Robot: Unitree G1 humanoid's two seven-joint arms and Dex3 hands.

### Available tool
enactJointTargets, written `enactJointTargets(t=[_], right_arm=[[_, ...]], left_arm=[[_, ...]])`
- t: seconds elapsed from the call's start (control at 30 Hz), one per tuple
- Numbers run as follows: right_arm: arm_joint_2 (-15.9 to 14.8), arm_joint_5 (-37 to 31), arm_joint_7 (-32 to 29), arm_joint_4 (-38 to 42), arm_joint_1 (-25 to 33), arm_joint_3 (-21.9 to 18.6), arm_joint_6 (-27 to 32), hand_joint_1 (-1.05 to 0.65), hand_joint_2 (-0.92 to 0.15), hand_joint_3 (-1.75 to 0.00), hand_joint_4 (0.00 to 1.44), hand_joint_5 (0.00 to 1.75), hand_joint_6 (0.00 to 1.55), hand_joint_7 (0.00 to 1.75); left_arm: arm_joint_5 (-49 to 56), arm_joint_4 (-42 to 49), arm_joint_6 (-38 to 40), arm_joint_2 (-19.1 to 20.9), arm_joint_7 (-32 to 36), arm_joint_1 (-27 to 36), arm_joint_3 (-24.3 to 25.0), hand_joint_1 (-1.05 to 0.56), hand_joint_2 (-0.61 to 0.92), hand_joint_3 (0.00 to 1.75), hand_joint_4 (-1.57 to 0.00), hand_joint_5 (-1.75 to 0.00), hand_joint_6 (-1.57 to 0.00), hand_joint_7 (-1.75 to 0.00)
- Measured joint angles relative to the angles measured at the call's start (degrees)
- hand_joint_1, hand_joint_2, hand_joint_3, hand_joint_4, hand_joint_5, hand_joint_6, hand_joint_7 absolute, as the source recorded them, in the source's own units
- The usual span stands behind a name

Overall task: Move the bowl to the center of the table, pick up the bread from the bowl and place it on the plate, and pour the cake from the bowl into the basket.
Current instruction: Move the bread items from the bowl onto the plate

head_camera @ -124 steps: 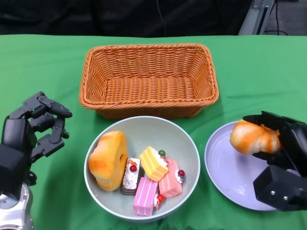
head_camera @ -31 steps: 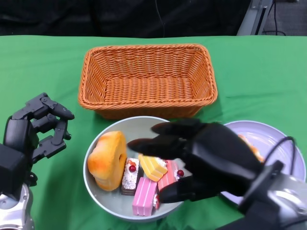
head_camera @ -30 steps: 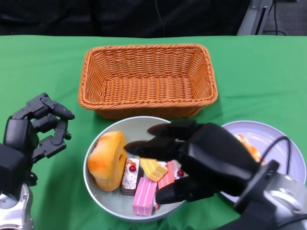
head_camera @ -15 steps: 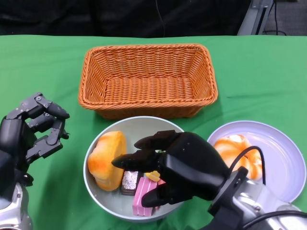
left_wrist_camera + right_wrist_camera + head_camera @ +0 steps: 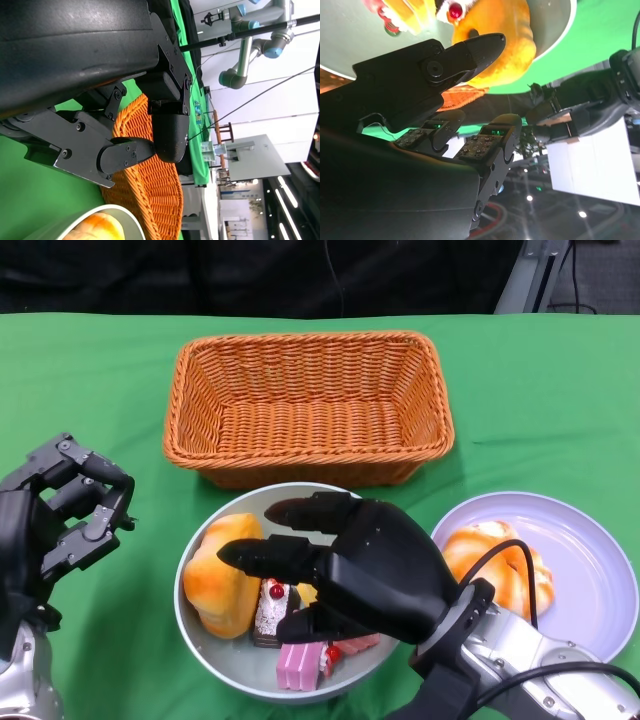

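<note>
Since half a second ago, the right hand (image 5: 345, 565) is reaching further across the bowl (image 5: 390, 530), fingers spread and holding nothing, toward the bread (image 5: 212, 578) at its left side. One roll (image 5: 500, 565) is already lying on the plate (image 5: 590, 580). Fingers brushing the cake slices (image 5: 300, 665) could be knocking them out. The left hand (image 5: 55, 515) is hovering closed beside the bowl, and the basket (image 5: 310, 405) is sitting close behind, leaving little room.

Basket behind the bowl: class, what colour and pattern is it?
The basket is orange-brown with a woven wicker pattern, clearest in the head view.
</note>
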Motion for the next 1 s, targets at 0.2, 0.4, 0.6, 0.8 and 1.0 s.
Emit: enactJointTargets(t=[0.2, 0.4, 0.6, 0.8, 1.0], right_arm=[[0.40, -0.15, -1.90, 2.98, -1.94, 1.14, -0.50, -0.62, -0.85, -0.01, 0.67, 0.00, 0.67, 0.00], [1.03, -0.03, -1.16, 5.62, -4.11, 2.28, -0.67, -0.63, -0.88, -0.01, 0.62, 0.00, 0.63, 0.00], [1.54, 0.22, 1.28, 7.80, -5.75, 3.23, 0.08, -0.62, -0.88, 0.00, 0.58, 0.01, 0.62, 0.01], [2.70, 0.27, 1.27, 12.30, -7.11, 4.44, -0.11, -0.61, -0.83, 0.00, 0.58, 0.01, 0.62, 0.00], [3.49, 0.26, 0.67, 15.38, -9.47, 4.94, -0.29, -0.58, -0.87, -0.01, 0.54, 0.00, 0.59, 0.00]], left_arm=[[0.05, 0.00, 1.82, 0.25, -0.93, 0.01, 0.68, -0.22, 0.90, 0.26, -0.78, -1.75, -0.68, -1.50], [0.11, -0.49, 4.13, 0.44, -0.59, 0.02, 1.18, -0.27, 0.92, 0.14, -0.77, -1.75, -0.70, -1.46], [0.04, -1.09, 4.80, 0.62, 0.32, 0.03, 1.53, -0.26, 0.92, 0.12, -0.79, -1.72, -0.73, -1.31], [0.10, -0.98, 4.84, 0.61, 0.87, 0.02, 2.04, -0.21, 0.92, 0.25, -0.81, -1.72, -0.73, -1.36], [-1.22, -1.01, 6.89, 0.53, 0.84, -0.02, 3.20, -0.25, 0.89, 0.10, -0.78, -1.75, -0.71, -1.37]])
